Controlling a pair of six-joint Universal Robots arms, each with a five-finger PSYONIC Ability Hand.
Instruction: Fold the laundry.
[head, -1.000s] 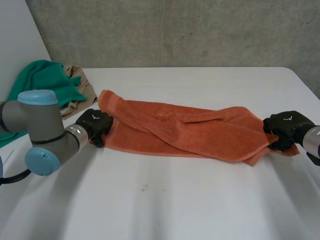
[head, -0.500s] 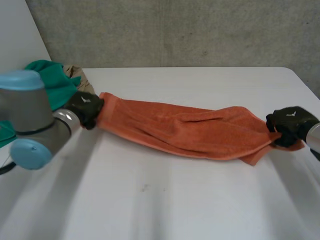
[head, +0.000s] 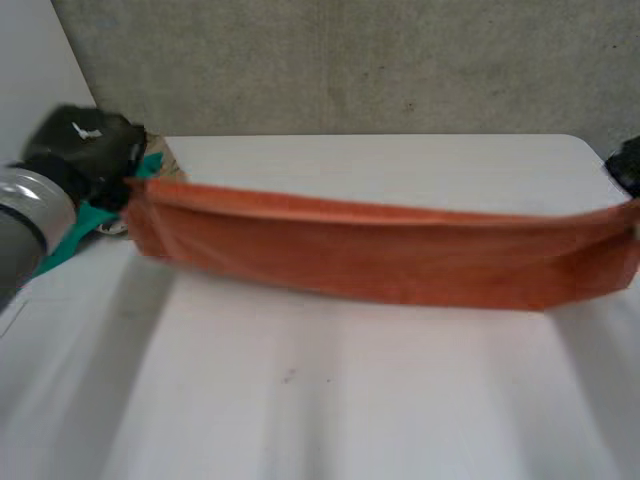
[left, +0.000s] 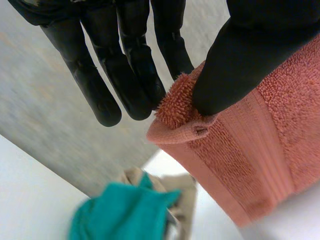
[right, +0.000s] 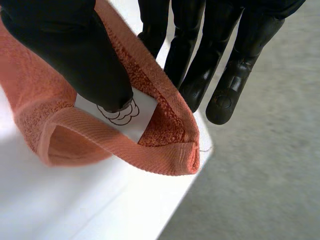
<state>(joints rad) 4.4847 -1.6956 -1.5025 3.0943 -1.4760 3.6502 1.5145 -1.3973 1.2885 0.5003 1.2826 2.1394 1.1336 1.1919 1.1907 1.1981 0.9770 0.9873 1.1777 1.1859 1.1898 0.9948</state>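
Observation:
An orange towel (head: 380, 250) hangs stretched in a long band above the white table (head: 330, 400), held at both ends. My left hand (head: 85, 150) is raised at the towel's left end; its thumb (left: 240, 65) pinches a corner of the towel (left: 250, 150) against straight fingers (left: 130, 75). At the far right edge my right hand (head: 628, 165) holds the other end. There its thumb (right: 75, 55) presses the towel's hemmed corner (right: 150, 150), with a white label, against its fingers (right: 200, 65).
A green cloth (head: 85, 215) and a beige garment (left: 145, 185) lie heaped at the table's back left, just under my left hand. A grey wall (head: 350, 60) stands behind the table.
Both hands have lifted and moved apart, pulling the towel off the table into a taut hanging band. The left hand closed on its corner and rose toward the back left.

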